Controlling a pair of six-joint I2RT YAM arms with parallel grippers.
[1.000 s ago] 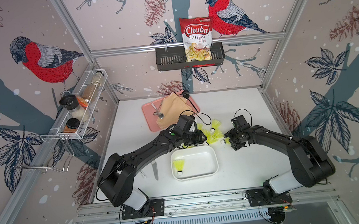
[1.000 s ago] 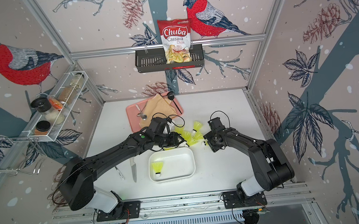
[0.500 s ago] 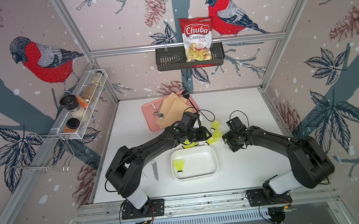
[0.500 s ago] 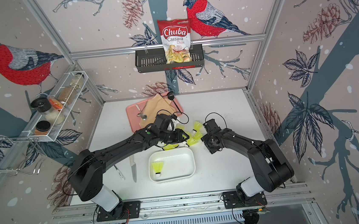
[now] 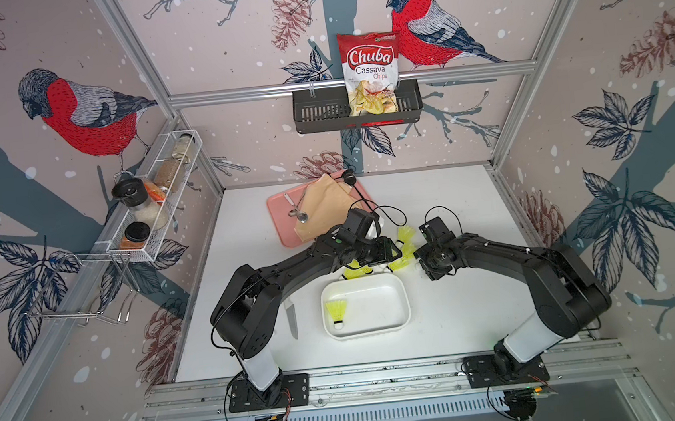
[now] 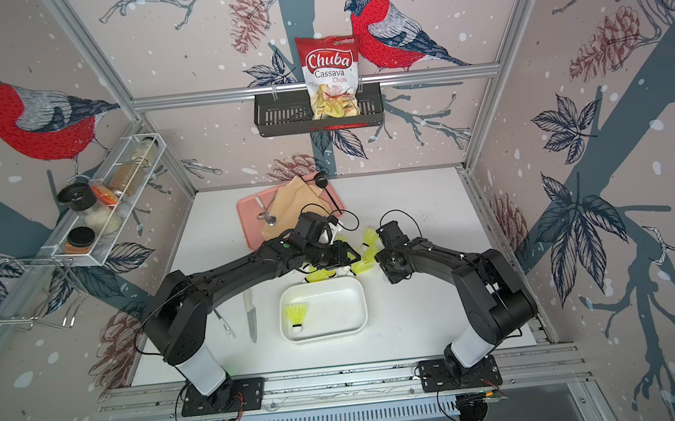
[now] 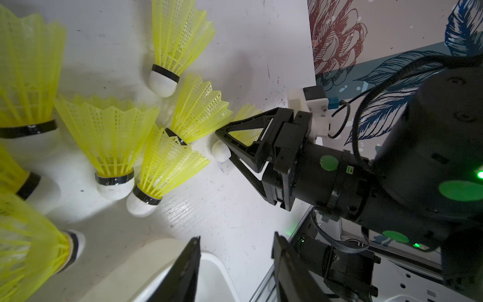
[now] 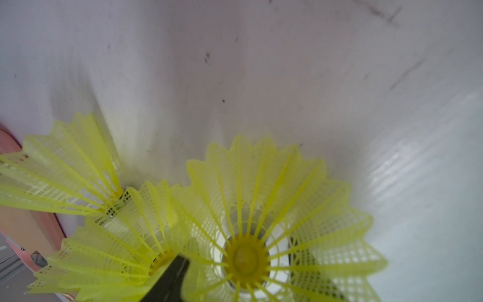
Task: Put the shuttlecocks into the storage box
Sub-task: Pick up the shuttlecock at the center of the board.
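Note:
Several neon yellow shuttlecocks [image 7: 112, 141] lie in a cluster on the white table just behind the storage box [image 5: 401, 293]. One shuttlecock [image 5: 335, 312] lies inside the box. My right gripper [image 8: 240, 272] reaches into the cluster from the right. Its fingers have closed in on both sides of one shuttlecock [image 8: 245, 209], which still rests on the table; its white tip [image 7: 220, 154] shows at the fingertips. My left gripper [image 7: 235, 248] hovers over the box's far rim [image 7: 217, 261], open and empty, close beside the right gripper [image 5: 410, 255].
A knife [image 5: 291, 319] and a small white pen [image 6: 226, 327] lie left of the box. The pink tray [image 5: 281, 208] with a tan cloth and spoon sits behind the cluster. A black basket [image 5: 319, 115] with a chips bag hangs on the back wall. A spice rack [image 5: 152, 207] hangs on the left wall.
The right gripper has barely moved at the cluster and narrowed its jaws around a shuttlecock. The left gripper has shifted slightly right and opened a little.

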